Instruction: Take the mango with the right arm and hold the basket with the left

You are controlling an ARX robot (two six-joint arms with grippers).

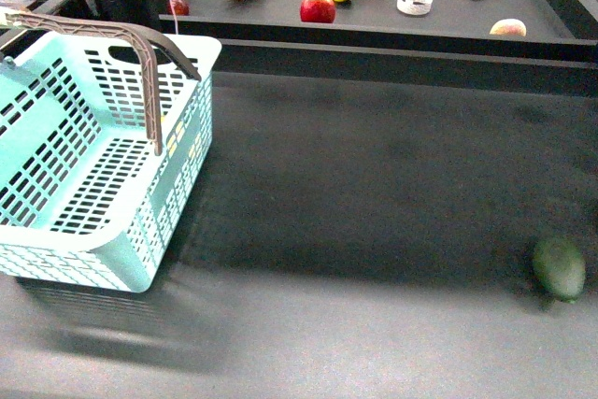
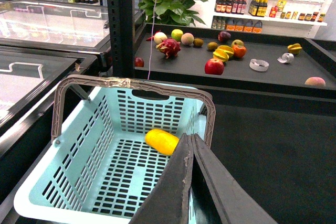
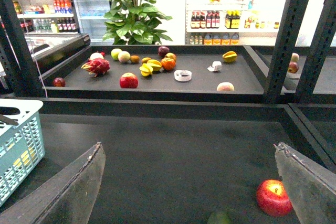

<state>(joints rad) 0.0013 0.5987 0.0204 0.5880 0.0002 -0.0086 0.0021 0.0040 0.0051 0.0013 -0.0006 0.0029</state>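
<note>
Left jaws (image 2: 190,182) pressed together, right jaws (image 3: 191,182) spread; left wrist shows mango (image 2: 161,141) in basket (image 2: 79,145).

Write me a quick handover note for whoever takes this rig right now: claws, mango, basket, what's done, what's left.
Left claw: shut, empty, hanging over the basket at its near rim; not gripping it.
Right claw: open, empty, above the dark table.
Mango: lying on the basket floor near the far wall.
Basket: at the table's left side, handle up.
Also near: dark green fruit and a red apple on the table by the right arm.
Done: mango is in the basket.
Left: left claw is not holding the basket.
</note>
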